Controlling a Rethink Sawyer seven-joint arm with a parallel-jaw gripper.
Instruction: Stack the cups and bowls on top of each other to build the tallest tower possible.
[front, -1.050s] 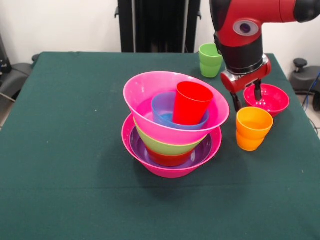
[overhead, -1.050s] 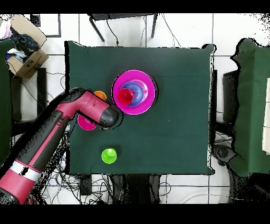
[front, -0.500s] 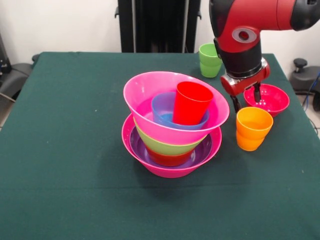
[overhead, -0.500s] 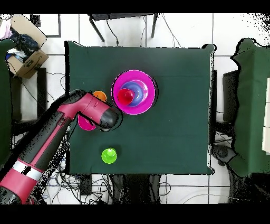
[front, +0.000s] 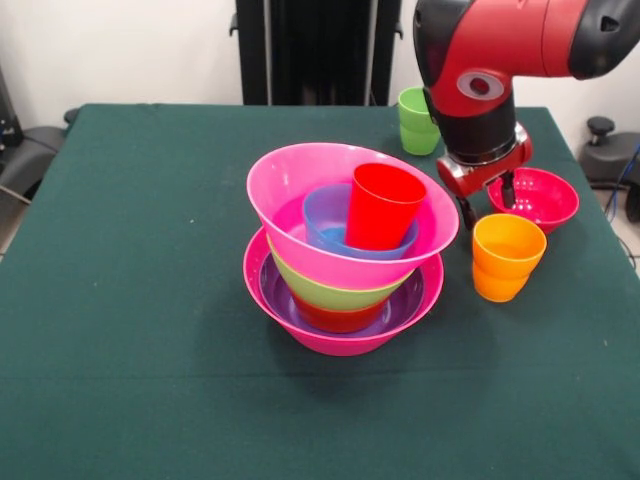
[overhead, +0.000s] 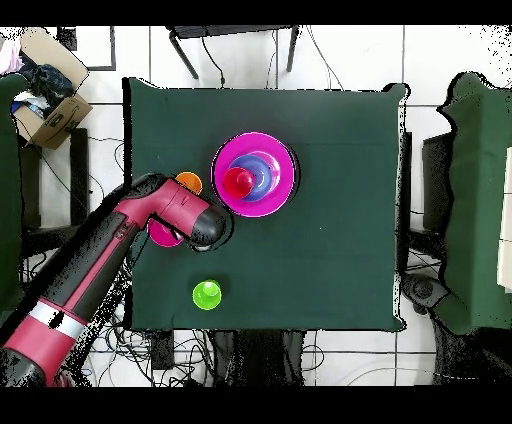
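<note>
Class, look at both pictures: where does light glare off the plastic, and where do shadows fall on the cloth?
Front view: soft white highlights sit on the rim of the top pink bowl and on the red cup; a faint shadow lies on the green cloth just under the stack. Overhead view: lighting is even, the arm covers part of the cloth, and no clear shadow shows.

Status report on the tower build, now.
Pincer open, empty, above the table between orange cup and crimson bowl. Tower stands, red cup topmost, tilted. Green cup unstacked at back. Nothing in the way.
</note>
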